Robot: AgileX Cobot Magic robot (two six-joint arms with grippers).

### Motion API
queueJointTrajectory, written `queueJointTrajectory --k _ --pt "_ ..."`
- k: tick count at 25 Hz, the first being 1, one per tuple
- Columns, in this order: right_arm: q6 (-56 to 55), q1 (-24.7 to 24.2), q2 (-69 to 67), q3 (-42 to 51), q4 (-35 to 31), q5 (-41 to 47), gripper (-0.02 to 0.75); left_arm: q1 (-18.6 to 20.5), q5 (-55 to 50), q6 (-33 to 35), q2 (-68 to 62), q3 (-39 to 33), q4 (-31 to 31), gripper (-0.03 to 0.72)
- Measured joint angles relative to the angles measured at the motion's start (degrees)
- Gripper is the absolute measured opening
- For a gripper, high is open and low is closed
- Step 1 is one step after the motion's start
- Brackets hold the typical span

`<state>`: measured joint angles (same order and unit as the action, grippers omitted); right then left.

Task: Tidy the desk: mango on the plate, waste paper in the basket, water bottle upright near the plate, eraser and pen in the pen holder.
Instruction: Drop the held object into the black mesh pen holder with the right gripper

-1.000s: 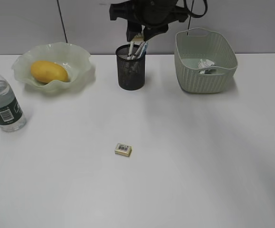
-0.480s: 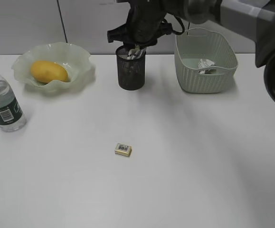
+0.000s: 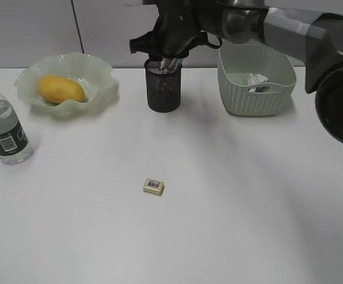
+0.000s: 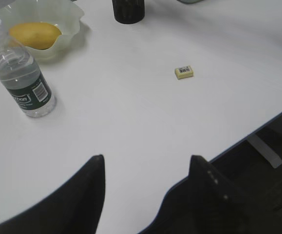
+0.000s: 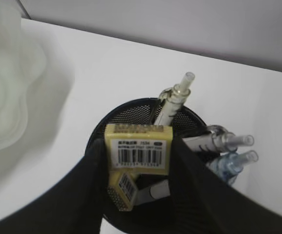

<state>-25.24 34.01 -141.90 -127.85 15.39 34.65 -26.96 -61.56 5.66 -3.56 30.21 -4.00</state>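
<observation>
My right gripper (image 5: 138, 146) is shut on a yellow eraser with a barcode label (image 5: 140, 150) and holds it in the mouth of the black mesh pen holder (image 3: 163, 92), over a second yellow eraser (image 5: 123, 187) and several pens (image 5: 175, 100) inside. A third eraser (image 3: 153, 186) lies on the white desk (image 3: 248, 195), also in the left wrist view (image 4: 185, 72). The mango (image 3: 60, 89) lies on the ruffled green plate (image 3: 103, 71). The water bottle (image 3: 4, 133) stands upright left of the plate. The waste paper (image 3: 257, 80) is in the basket (image 3: 257, 97). My left gripper (image 4: 147, 158) is open and empty.
The right arm (image 3: 289, 23) reaches in from the upper right over the basket. The left gripper hovers over the desk's front edge (image 4: 257, 127), with dark floor beyond it. A wall stands close behind the plate, holder and basket.
My right gripper has lowered with the eraser onto the pen holder's mouth, and more of the right arm has swung into view. The loose eraser, bottle and mango have not moved.
</observation>
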Motion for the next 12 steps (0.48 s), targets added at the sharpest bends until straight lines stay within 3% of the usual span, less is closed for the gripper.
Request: queueJointTrajectory --k 5,12 --pt "-0.6 0.0 -0.8 0.0 1.0 0.1 0.344 0.0 0.0 0.0 0.0 0.0 0.0 0.417" --pt "0.0 0.0 -0.2 0.0 1.5 2.3 0.56 0.0 0.0 0.0 0.0 0.0 0.0 0.417"
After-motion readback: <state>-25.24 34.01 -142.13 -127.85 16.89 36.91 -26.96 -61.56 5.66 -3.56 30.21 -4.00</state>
